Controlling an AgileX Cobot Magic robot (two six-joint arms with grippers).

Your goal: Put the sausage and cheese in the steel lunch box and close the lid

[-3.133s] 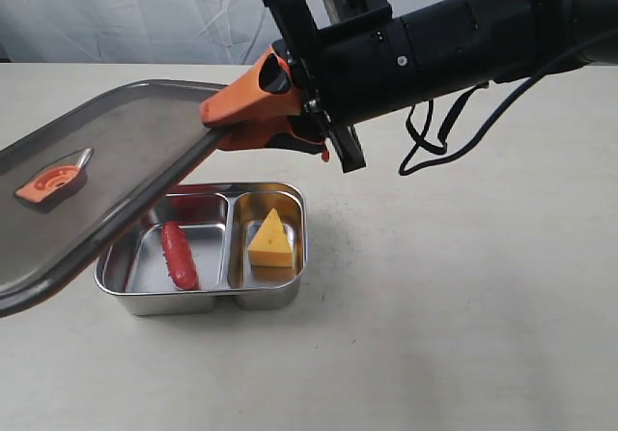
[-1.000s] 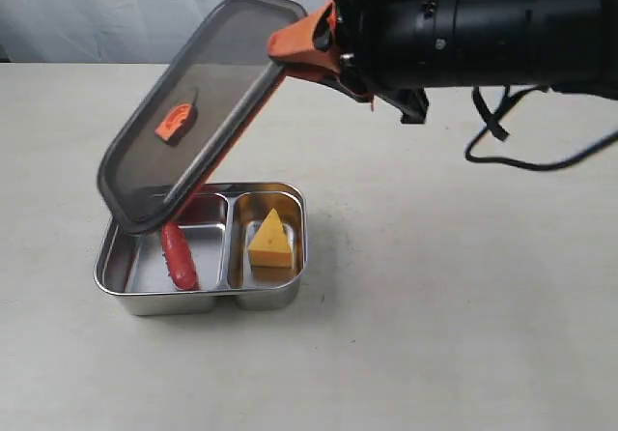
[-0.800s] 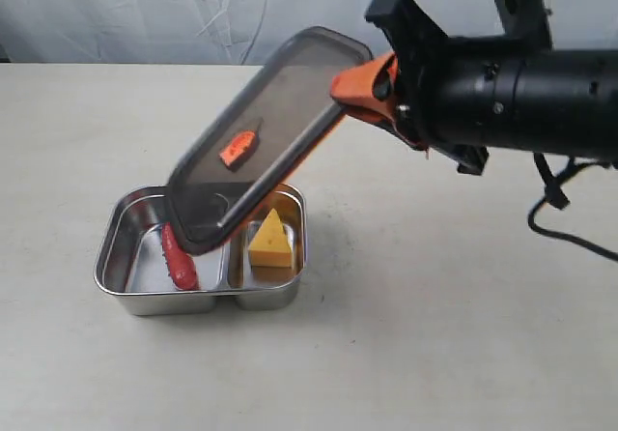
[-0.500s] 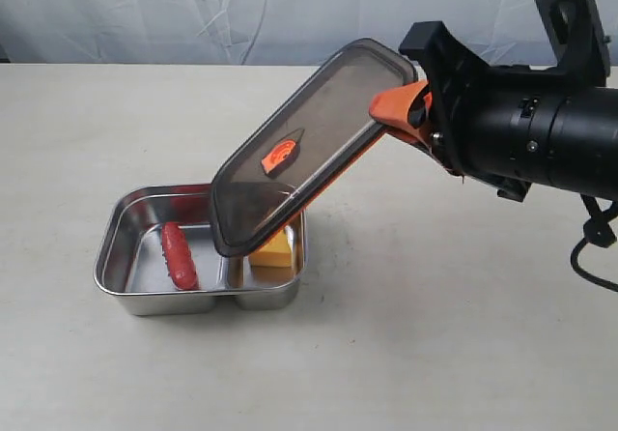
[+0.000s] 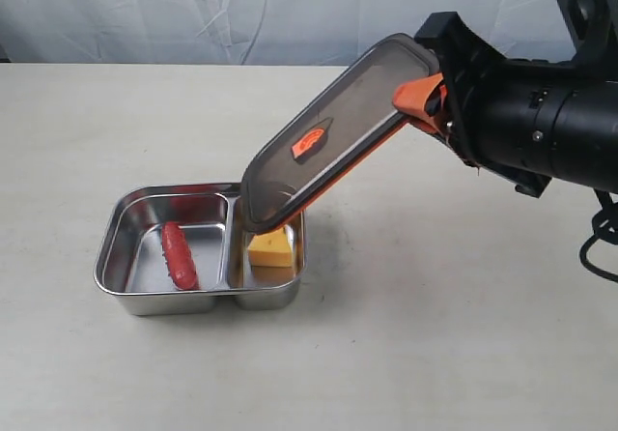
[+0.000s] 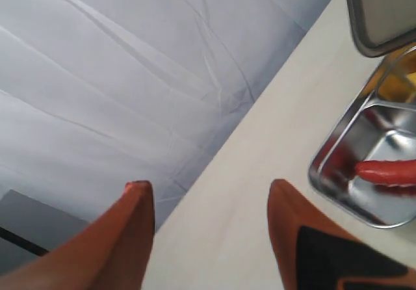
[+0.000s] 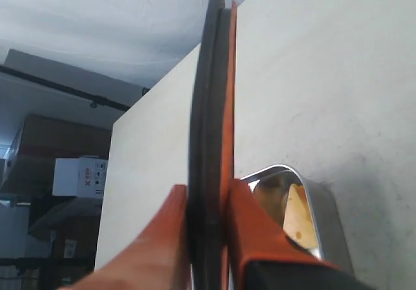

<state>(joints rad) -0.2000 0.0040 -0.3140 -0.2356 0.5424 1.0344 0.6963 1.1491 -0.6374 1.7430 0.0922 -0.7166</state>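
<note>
The pale table (image 5: 435,354) carries everything, and the black right arm (image 5: 541,127) reaches in from the right above it. The dark see-through lid (image 5: 338,160) hangs in the air, tilted steeply. Its high end is at the arm and its low end dips over the right compartment of the steel lunch box (image 5: 135,243). Whether that low edge touches the rim or the food cannot be told.

The box sits on the near left part of the table with nothing covering its left compartment. The right tool (image 5: 417,100) is clamped on the lid's raised short edge, one orange finger on each face. The left tool (image 6: 209,192) has its fingers spread wide with nothing between them, well apart from the box.

The cheese (image 5: 270,249) lies in the right compartment, half hidden under the lid's low end. The sausage (image 5: 179,255) lies in the left one, so only the closing is left to do. The lid's orange valve (image 5: 311,144) faces up.

To close it well, the lid should likely be levelled and carried left until its corners sit square over the rim. It can then come down flat so the low edge does not catch the cheese or the divider. The grip should loosen only once the seal seats all round, and a press from above may be needed.
</note>
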